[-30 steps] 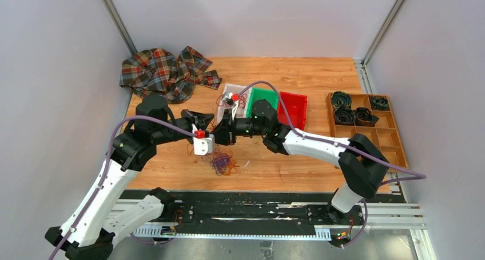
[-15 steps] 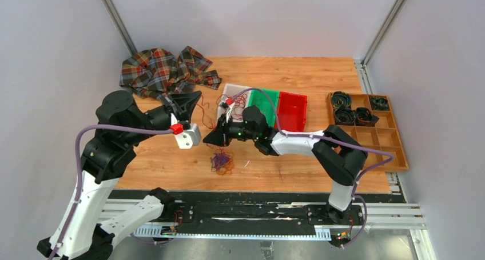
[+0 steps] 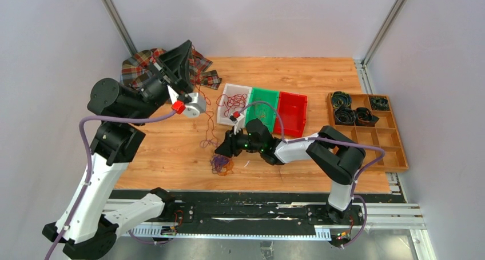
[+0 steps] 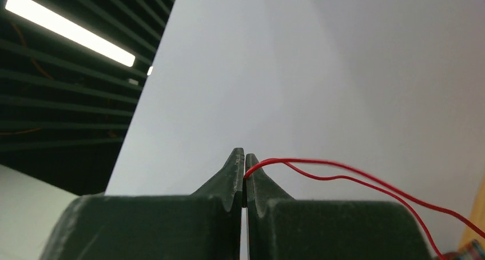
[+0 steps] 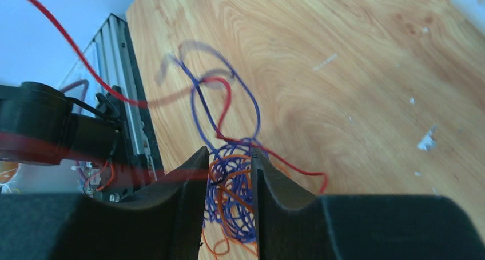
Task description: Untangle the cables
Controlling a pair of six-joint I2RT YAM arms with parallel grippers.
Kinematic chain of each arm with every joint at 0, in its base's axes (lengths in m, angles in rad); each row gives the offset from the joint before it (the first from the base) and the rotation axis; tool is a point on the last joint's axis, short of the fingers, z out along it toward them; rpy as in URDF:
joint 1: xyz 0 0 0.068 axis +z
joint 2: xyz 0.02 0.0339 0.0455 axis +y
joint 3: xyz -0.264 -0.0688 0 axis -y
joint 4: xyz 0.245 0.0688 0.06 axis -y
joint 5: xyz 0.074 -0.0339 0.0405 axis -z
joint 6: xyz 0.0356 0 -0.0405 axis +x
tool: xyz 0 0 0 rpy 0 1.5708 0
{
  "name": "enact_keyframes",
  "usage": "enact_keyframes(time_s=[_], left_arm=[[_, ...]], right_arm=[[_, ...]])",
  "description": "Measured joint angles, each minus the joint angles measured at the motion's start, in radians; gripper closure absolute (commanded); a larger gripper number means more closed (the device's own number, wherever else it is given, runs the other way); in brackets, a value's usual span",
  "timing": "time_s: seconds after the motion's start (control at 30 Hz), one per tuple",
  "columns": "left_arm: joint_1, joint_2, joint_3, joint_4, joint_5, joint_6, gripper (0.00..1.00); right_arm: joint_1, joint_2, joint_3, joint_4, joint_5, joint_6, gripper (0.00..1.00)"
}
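Observation:
The cables lie as a small tangle (image 3: 222, 165) of purple and orange strands on the wooden table. A red cable (image 3: 207, 122) rises from it toward my left gripper (image 3: 186, 45), which is lifted high at the back left. In the left wrist view the left gripper (image 4: 244, 157) is shut on the red cable (image 4: 343, 174), which loops away to the right. My right gripper (image 3: 219, 152) sits low beside the tangle. In the right wrist view the right gripper (image 5: 229, 157) is open, and the tangle (image 5: 234, 194) shows in the gap. The red cable (image 5: 68, 43) runs up and left.
A white bin (image 3: 225, 92) holding red cables, a green bin (image 3: 265, 99) and a red bin (image 3: 292, 108) stand behind the tangle. A wooden compartment tray (image 3: 394, 139) with black coils is at the right. A plaid cloth (image 3: 140, 71) lies at the back left.
My left arm has swung up and back with the red cable, drawing it out of the tangle. My right gripper has dropped toward the table and its jaws have opened.

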Motion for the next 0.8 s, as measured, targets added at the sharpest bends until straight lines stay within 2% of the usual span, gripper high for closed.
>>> enact_keyframes(time_s=[0.17, 0.37, 0.47, 0.67, 0.8], left_arm=[[0.0, 0.062, 0.049, 0.142, -0.036, 0.037, 1.0], [0.0, 0.122, 0.179, 0.23, -0.051, 0.064, 1.0], [0.0, 0.146, 0.243, 0.251, -0.051, 0.083, 1.0], [0.0, 0.219, 0.388, 0.276, -0.045, 0.111, 0.99], [0.0, 0.265, 0.456, 0.279, -0.034, 0.134, 1.0]], right_arm=[[0.0, -0.013, -0.036, -0.019, 0.037, -0.011, 0.64], [0.004, -0.023, -0.038, -0.035, 0.063, -0.024, 0.64], [0.005, -0.023, -0.038, -0.041, 0.069, -0.024, 0.71], [0.006, -0.023, -0.05, -0.053, 0.091, -0.026, 0.76], [0.006, -0.024, -0.066, -0.085, 0.123, -0.032, 0.88]])
